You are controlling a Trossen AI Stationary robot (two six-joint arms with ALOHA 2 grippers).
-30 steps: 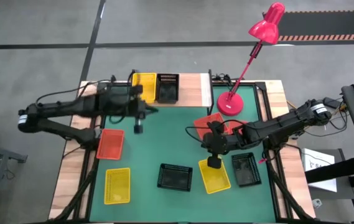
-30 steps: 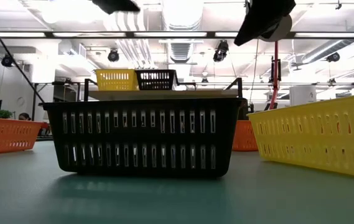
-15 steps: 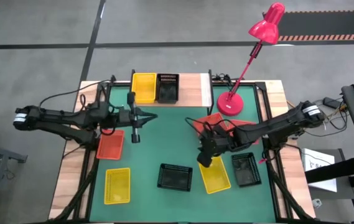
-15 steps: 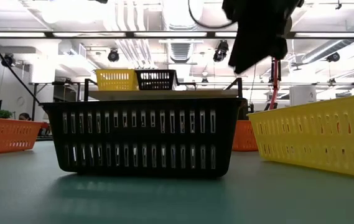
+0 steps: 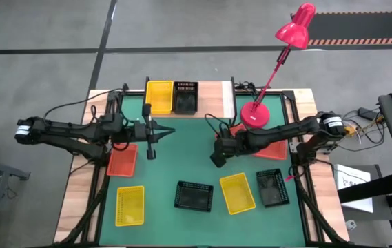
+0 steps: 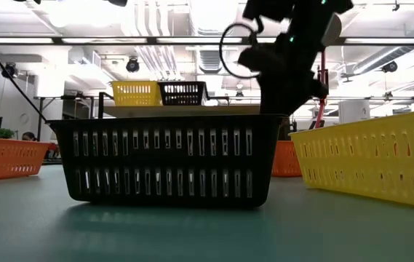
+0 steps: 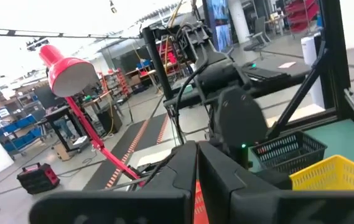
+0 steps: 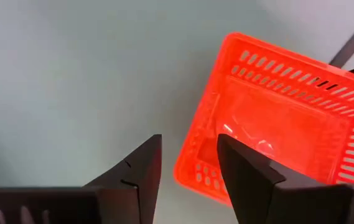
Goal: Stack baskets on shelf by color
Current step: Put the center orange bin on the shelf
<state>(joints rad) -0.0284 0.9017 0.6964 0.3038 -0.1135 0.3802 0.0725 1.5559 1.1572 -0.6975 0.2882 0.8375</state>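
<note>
**Over the green mat, the right arm goes for a red basket**

On the shelf (image 5: pixel 209 100) at the back of the table, one yellow basket (image 5: pixel 158 96) and one black basket (image 5: pixel 185 96) sit side by side. No red one is up there yet.

The right gripper (image 5: pixel 218 157) hangs over the middle of the green mat (image 5: pixel 182 155). Its two fingers stand apart and hold nothing. From its own camera, a red basket (image 8: pixel 282 118) lies on the mat just past the finger tips. From above, that looks like the red basket (image 5: pixel 268 146) under the arm, near the foot of the pink lamp (image 5: pixel 254 114).

The left gripper (image 5: pixel 150 153) waits over the mat's left side. Its fingers are shut tight with nothing in them. Another red basket (image 5: pixel 122 159) lies beside it.

At the front of the table are a yellow basket on the left (image 5: pixel 129 205), a black basket in the middle (image 5: pixel 193 195), a yellow basket next to it (image 5: pixel 237 193) and a black basket on the right (image 5: pixel 272 187).

I think the step now is picking up a red basket. Next, the right gripper needs to drop down so one finger goes inside the wall and one outside, then pinch it. After that it must lift it to the bare end of the shelf.
</note>
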